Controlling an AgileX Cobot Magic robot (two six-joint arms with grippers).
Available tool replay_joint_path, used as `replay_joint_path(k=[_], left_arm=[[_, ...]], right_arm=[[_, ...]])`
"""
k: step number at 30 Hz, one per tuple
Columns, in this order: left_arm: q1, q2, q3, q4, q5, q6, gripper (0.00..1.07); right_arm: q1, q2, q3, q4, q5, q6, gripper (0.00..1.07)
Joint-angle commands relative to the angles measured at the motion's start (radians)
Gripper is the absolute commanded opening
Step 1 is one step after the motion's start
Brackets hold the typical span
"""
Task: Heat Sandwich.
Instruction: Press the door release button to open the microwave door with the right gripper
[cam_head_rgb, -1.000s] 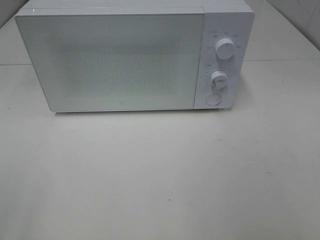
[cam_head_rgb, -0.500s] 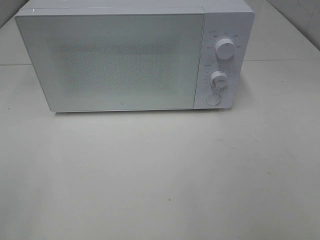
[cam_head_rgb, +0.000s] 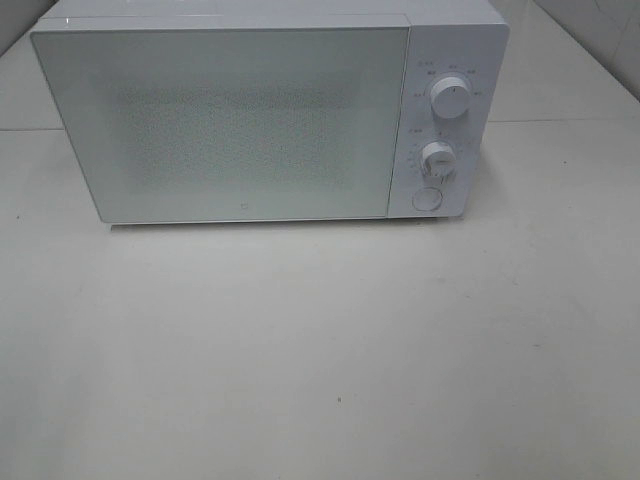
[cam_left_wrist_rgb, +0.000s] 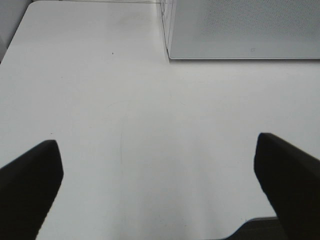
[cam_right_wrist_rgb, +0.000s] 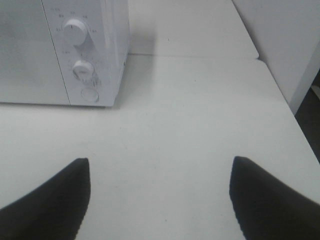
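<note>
A white microwave (cam_head_rgb: 250, 120) stands at the back of the table with its door shut; two knobs (cam_head_rgb: 450, 100) and a round button (cam_head_rgb: 427, 199) sit on its right panel. The sandwich is out of view. Neither arm shows in the exterior high view. In the left wrist view my left gripper (cam_left_wrist_rgb: 159, 165) is open over bare table, with the microwave's door corner (cam_left_wrist_rgb: 240, 30) ahead. In the right wrist view my right gripper (cam_right_wrist_rgb: 159, 187) is open over bare table, and the microwave's knob panel (cam_right_wrist_rgb: 82, 55) lies ahead of it.
The white table (cam_head_rgb: 320, 360) stretches in front of the microwave. A white wall or panel (cam_right_wrist_rgb: 285, 40) rises beyond the table's right edge. The table's near edge (cam_left_wrist_rgb: 250, 222) shows close to my left gripper.
</note>
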Motion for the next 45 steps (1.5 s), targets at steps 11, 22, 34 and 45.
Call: replay_joint_path(k=[11,22,34,45], left_arm=[[0.004,-0.015,0.001,-0.008,-0.004,-0.003,0.99],[0.004,-0.015,0.001,-0.008,-0.004,-0.003,0.99],[0.004,-0.015,0.001,-0.008,-0.004,-0.003,0.99],[0.004,-0.015,0.001,-0.008,-0.004,-0.003,0.99]], right_arm=[[-0.005,0.250,-0.005,0.010,-0.281,-0.010,0.75],[-0.005,0.525,-0.005,0.009,-0.539,0.000,0.75],[-0.005,0.751,-0.005,0.010,-0.766,0.017,0.75],[-0.005,0.941,0.013,0.003,-1.023,0.019,0.75]])
